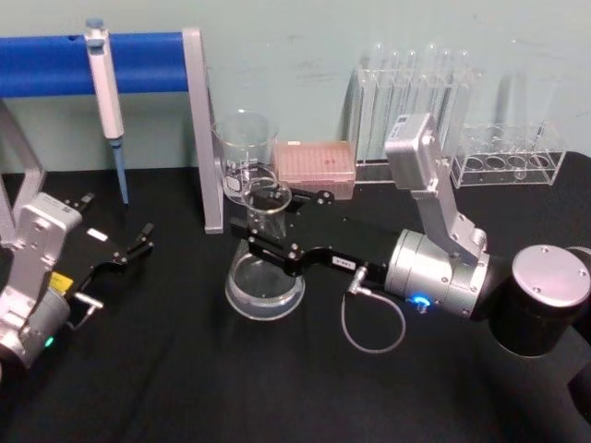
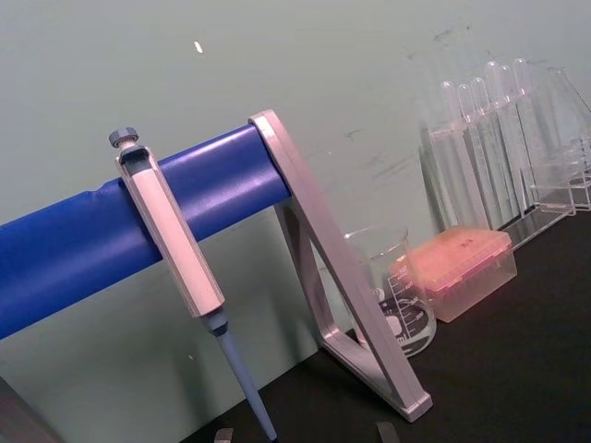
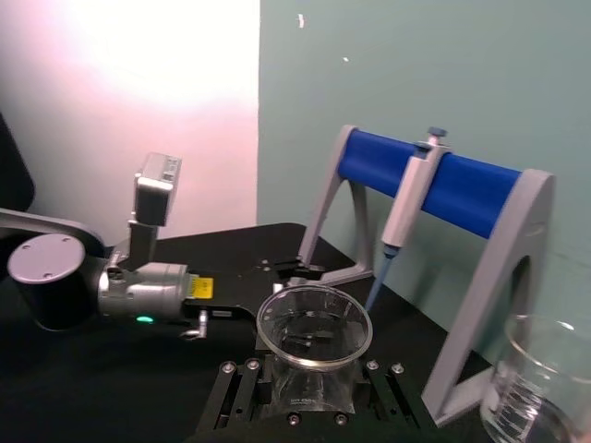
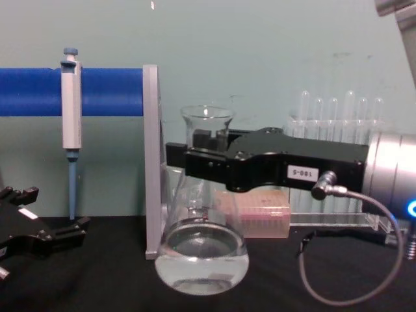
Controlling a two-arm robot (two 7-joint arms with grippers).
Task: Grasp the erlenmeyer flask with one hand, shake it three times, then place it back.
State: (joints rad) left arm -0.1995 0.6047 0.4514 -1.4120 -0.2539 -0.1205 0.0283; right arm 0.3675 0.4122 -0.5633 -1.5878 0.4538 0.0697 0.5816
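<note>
The erlenmeyer flask [image 1: 265,284] is clear glass with a little clear liquid in its wide base [image 4: 201,263]. It stands upright at the table's middle, just in front of the stand's grey leg. My right gripper [image 1: 255,220] reaches in from the right with its long black jaws on either side of the flask's neck, shut on it. The right wrist view looks down on the flask's rim [image 3: 314,325] between the jaws. Whether the base touches the table cannot be told. My left gripper [image 1: 137,245] rests open near the table's left edge, well apart from the flask.
A glass beaker [image 1: 245,148] stands right behind the flask. Beside it lies a pink tip box [image 1: 317,164]. A pipette [image 1: 105,88] hangs on a blue-barred stand [image 1: 199,129] at back left. Clear test tube racks [image 1: 416,101] stand at back right.
</note>
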